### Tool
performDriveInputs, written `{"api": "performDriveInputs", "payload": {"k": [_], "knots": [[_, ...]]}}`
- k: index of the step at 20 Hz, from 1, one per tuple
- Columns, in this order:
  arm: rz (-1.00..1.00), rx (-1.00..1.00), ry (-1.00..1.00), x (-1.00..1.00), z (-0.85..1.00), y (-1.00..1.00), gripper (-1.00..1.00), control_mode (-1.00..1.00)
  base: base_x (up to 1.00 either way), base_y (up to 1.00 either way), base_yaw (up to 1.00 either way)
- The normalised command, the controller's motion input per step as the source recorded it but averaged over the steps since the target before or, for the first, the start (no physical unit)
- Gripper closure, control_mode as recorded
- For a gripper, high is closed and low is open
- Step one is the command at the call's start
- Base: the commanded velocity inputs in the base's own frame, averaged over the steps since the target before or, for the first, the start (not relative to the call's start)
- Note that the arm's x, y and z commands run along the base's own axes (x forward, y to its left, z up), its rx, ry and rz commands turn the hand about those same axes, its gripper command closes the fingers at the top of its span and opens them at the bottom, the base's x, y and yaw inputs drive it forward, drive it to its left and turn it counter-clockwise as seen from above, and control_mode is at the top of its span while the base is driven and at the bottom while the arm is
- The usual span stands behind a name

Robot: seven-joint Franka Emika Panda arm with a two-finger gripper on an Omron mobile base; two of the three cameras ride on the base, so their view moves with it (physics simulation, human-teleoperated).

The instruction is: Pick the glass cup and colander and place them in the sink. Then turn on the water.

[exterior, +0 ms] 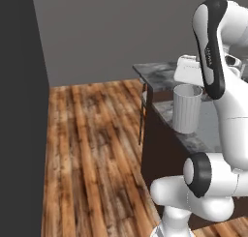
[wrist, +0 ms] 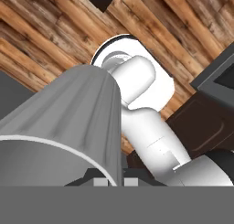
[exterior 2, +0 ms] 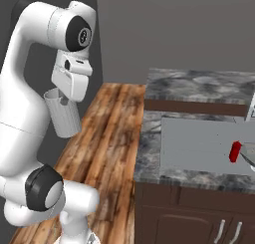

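We have the glass cup (exterior 2: 62, 118) hanging from the pincer (exterior 2: 63, 99), whose jaws are closed on the cup's rim. In the right base view the cup sits at the left of the frame, upright with its mouth up, over the wooden floor (exterior 2: 107, 138) and well clear of the tabletop (exterior 2: 199, 86). In the left base view the cup (exterior: 187, 108) appears at the right of the frame, next to the arm's dark forearm joint. In the hand view the ribbed wall of the cup (wrist: 68, 118) fills the lower left, running away from the camera toward the floor planks.

The relation our next move turns on, as we judge it: the sink (exterior 2: 199, 143) lies to the right of the cup in the right base view, at the middle right of the frame, with the stone edge of the tabletop between the two. The cup's long axis is vertical, so we would carry it sideways across that edge, keeping it upright, and lower it onto the flat grey floor of the basin.

At the right edge of the same view a small red cylinder (exterior 2: 235, 152) stands in the sink, and just beside it a pale curved rim peeks in, perhaps the colander; we cannot tell. No water is visible.
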Motion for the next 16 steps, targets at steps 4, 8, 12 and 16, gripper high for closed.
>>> {"api": "performDriveInputs", "payload": {"k": [4, 8, 12, 16], "knots": [[0.00, 0.00, 0.00, 0.00, 0.00, 0.00, 1.00, 1.00, 0.44, -0.94, 0.05], [0.00, 0.00, 0.00, 0.00, 0.00, 0.00, 1.00, 1.00, 0.31, -1.00, 0.04], [0.00, 0.00, 0.00, 0.00, 0.00, 0.00, 1.00, 1.00, 0.03, -1.00, 0.00], [0.00, 0.00, 0.00, 0.00, 0.00, 0.00, 1.00, 1.00, 0.00, -1.00, 0.00]]}}
